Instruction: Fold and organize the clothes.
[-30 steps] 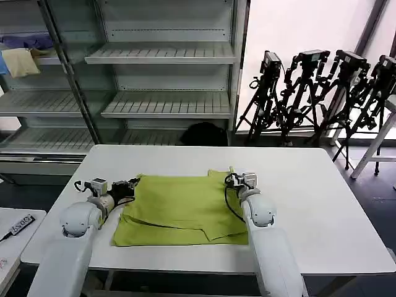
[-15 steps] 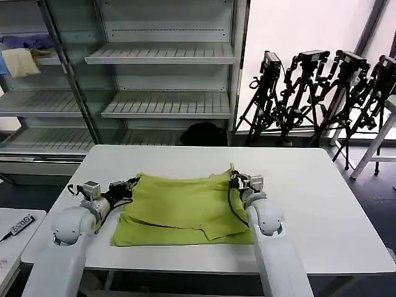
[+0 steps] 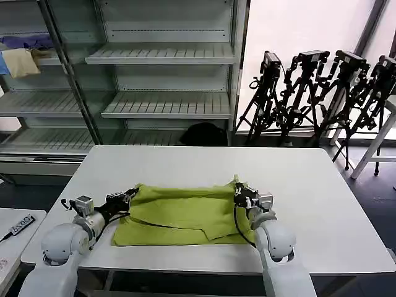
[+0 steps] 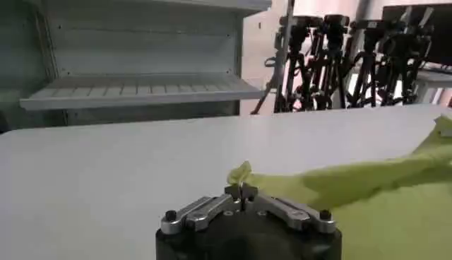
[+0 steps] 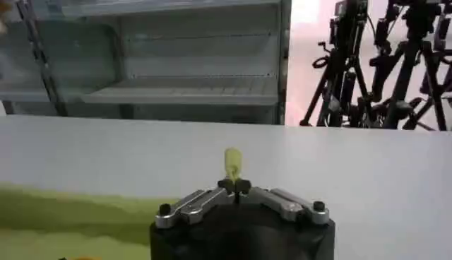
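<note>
I had drawn the far edge of the lime yellow-green cotton T-shirt (image 3: 179, 213) toward me across the white table (image 3: 309, 185), my left gripper (image 3: 131, 193) and right gripper (image 3: 238, 190) each clenched on a corner, so the fold was half made.

A lime yellow-green T-shirt (image 3: 182, 213) lies partly folded on the white worktop (image 3: 322, 204), plain side up, its far edge lifted and drawn toward the near side, both far corners pinched, wrinkled layers overlapping near its front edge.
</note>
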Robot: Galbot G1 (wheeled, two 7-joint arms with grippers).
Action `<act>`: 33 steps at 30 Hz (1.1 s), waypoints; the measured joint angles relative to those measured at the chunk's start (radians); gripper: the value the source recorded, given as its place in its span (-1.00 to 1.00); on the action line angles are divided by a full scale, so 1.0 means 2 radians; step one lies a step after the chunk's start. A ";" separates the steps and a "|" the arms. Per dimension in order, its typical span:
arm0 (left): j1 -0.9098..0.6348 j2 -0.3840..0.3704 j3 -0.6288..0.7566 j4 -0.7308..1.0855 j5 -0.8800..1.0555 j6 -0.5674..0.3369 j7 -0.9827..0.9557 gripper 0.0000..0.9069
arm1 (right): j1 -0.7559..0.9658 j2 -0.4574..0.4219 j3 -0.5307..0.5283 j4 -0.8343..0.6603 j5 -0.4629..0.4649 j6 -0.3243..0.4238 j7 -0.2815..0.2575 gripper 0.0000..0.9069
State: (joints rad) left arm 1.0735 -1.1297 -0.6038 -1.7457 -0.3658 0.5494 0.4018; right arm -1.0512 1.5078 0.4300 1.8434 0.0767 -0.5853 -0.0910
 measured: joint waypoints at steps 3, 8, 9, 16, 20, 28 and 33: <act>0.009 0.001 -0.005 -0.006 -0.001 -0.002 0.002 -0.98 | -0.015 0.000 0.001 0.012 -0.001 0.000 -0.002 -1.00; 0.024 0.001 -0.011 -0.016 0.000 -0.003 0.004 -0.98 | -0.035 0.000 0.002 0.028 -0.004 0.000 -0.005 -1.00; 0.027 0.001 -0.013 -0.018 0.001 -0.003 0.005 -0.98 | -0.038 0.000 0.002 0.031 -0.005 0.001 -0.005 -1.00; 0.039 0.003 -0.017 -0.028 0.011 -0.004 0.006 -0.98 | -0.059 -0.002 0.007 0.048 -0.015 0.001 -0.007 -1.00; 0.045 0.003 -0.017 -0.033 0.018 -0.003 0.006 -0.98 | -0.070 -0.002 0.009 0.057 -0.022 0.001 -0.010 -1.00; 0.054 0.000 -0.018 -0.039 0.031 -0.004 0.007 -0.98 | -0.087 -0.003 0.012 0.073 -0.033 0.001 -0.013 -1.00; 0.059 0.000 -0.019 -0.045 0.039 -0.002 0.007 -0.49 | -0.095 -0.003 0.011 0.078 -0.045 0.001 -0.017 -1.00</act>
State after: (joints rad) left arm 1.1925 -1.1289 -0.6422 -1.8363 -0.2875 0.5456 0.4157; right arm -1.2408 1.5025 0.4515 1.9988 -0.0132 -0.5829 -0.1244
